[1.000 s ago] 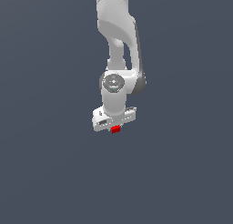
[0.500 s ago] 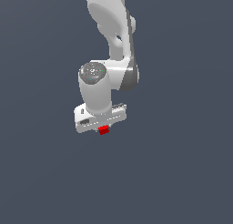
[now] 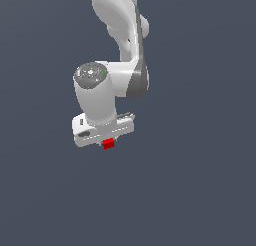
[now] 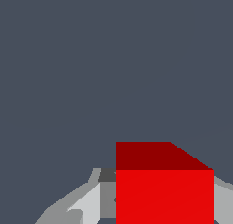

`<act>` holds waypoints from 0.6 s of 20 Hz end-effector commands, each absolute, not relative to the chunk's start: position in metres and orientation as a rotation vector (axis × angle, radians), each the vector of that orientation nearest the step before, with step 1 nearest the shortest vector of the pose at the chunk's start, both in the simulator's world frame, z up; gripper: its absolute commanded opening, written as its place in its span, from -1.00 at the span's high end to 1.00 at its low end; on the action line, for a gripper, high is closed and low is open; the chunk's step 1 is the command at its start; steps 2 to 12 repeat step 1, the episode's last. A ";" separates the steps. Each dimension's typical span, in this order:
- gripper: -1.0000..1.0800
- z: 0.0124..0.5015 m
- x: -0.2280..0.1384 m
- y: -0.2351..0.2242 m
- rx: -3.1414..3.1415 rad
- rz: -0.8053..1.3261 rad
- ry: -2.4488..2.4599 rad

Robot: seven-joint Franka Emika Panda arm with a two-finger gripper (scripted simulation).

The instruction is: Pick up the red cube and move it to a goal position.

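Observation:
The red cube (image 3: pixel 108 143) peeks out just below the white hand of the arm in the exterior view, small against the hand's width. My gripper (image 3: pixel 108 142) is shut on it, and the fingers are mostly hidden by the hand from this side. In the wrist view the red cube (image 4: pixel 164 186) fills the near part of the picture, held between grey fingers (image 4: pixel 86 205) that press on its two sides. Nothing but flat dark grey shows beyond the cube.
The white arm (image 3: pixel 120 50) comes down from the top of the exterior view. All around it is a plain dark grey background with no other object or edge in sight.
The hand with the red cube has moved toward the exterior view's left and appears larger, nearer the camera. The cube stays gripped throughout.

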State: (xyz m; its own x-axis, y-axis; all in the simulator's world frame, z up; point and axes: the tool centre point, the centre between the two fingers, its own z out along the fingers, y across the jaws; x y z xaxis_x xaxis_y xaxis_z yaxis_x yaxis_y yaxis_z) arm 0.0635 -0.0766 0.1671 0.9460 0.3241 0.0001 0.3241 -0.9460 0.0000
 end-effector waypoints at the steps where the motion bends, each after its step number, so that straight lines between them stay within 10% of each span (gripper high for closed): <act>1: 1.00 0.168 0.064 -0.077 3.099 0.000 0.517; 12: 1.00 0.168 0.064 -0.077 3.099 0.000 0.517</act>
